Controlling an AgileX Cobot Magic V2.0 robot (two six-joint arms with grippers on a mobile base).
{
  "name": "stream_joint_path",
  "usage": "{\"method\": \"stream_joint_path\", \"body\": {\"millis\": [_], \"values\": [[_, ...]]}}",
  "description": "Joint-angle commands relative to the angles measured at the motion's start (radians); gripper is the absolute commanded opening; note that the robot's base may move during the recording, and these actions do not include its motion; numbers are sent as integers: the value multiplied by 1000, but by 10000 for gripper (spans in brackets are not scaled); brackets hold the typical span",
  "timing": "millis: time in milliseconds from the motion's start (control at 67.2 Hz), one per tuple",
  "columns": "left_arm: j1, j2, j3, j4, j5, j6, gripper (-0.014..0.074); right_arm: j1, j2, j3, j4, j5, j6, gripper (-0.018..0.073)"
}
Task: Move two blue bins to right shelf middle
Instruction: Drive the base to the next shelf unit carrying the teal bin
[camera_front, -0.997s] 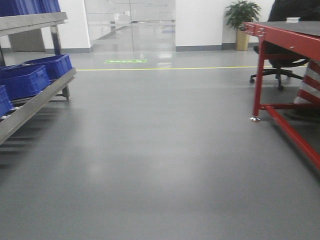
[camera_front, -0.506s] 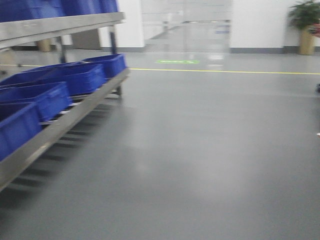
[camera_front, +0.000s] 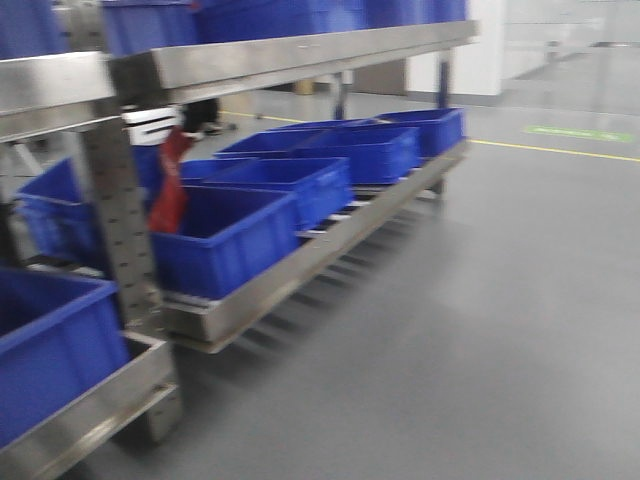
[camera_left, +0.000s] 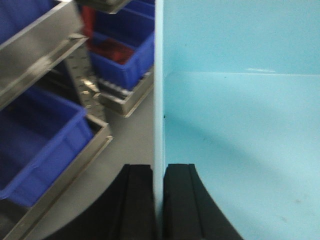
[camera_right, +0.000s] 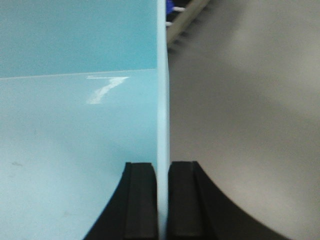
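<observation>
The left end effector (camera_left: 158, 175) and right end effector (camera_right: 163, 172) each pinch one thin side wall of the pale blue rigid plastic bin (camera_left: 240, 130) between them. It seems light and stiff but smooth; grip the walls deep.

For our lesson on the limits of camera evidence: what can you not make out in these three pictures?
- Front view: motion blur. The red thing in a dark blue bin is unidentifiable, partly behind the shelf post.
- Left wrist view: the pale blue bin, clamped by the left gripper, runs off three edges.
- Right wrist view: a pale blue bin in the right gripper blocks the left half. Same bin or another, unclear.
</observation>
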Motion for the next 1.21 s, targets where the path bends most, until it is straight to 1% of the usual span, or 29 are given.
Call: {"method": "stream_joint_path", "body": {"millis": [0, 1191], "values": [[5, -13, -9, 102, 15, 1, -111, -8, -18, -12, -77, 0, -3, -164], [5, -13, -9, 102, 15, 1, -111, -8, -18, -12, -77, 0, -3, -164]]}}
